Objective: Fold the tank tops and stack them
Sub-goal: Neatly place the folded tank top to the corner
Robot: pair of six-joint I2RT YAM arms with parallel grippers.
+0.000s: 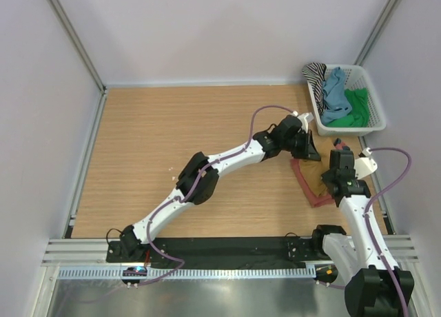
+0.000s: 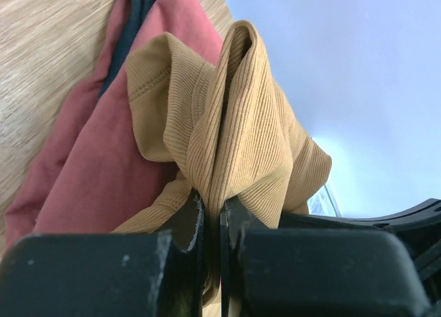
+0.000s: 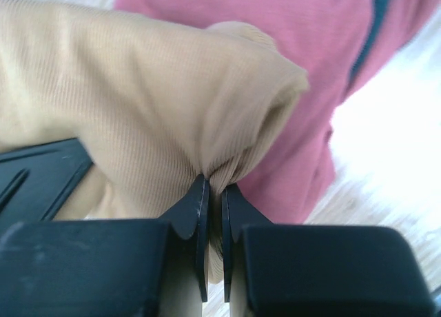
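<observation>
Now | left pincer (image 2: 213, 205) clamped on ochre tank top (image 2: 241, 124) | right pincer (image 3: 215, 191) clamped likewise | rust-red tank top (image 2: 83, 179) beneath

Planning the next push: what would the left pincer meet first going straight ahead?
The ribbed ochre-brown tank top gripped by the left pincer bunches right ahead; beyond, probably the rust-red tank top.

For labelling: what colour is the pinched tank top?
Ochre-brown tank top; clearest in left wrist view.
</observation>
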